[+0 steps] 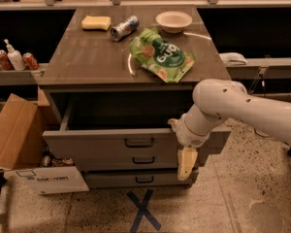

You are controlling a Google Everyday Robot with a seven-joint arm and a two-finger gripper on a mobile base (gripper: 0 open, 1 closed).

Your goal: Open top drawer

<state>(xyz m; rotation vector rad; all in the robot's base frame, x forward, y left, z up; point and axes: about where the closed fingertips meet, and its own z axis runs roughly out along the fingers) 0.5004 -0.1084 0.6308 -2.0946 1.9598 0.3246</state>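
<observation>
**First speaker:** What lies at the left, and how is the task's thing placed?

**Second speaker:** A cardboard box (14, 130) lies open on the floor just beside the cabinet (87, 57), out of the drawers' path. The top drawer (87, 143) stands pulled well out from under the worktop, its dark inside showing. Its small bar handle (139, 142) sits bare at the middle of the front. Judging by this, the opening looks largely done.

**First speaker:** And on top?

**Second speaker:** A yellow sponge (96, 22), a tipped can (124, 27), a green bag (161, 56) and a pale bowl (173, 20) rest on the worktop.

**First speaker:** Where is the gripper?

**Second speaker:** At the right, the white arm (247, 108) bends down before the drawer's right end. The gripper (185, 166) hangs pointing at the floor, in front of the lower drawer fronts and away from the handle. It appears to carry nothing. It is open; whether it touches the fronts cannot be told.
</observation>
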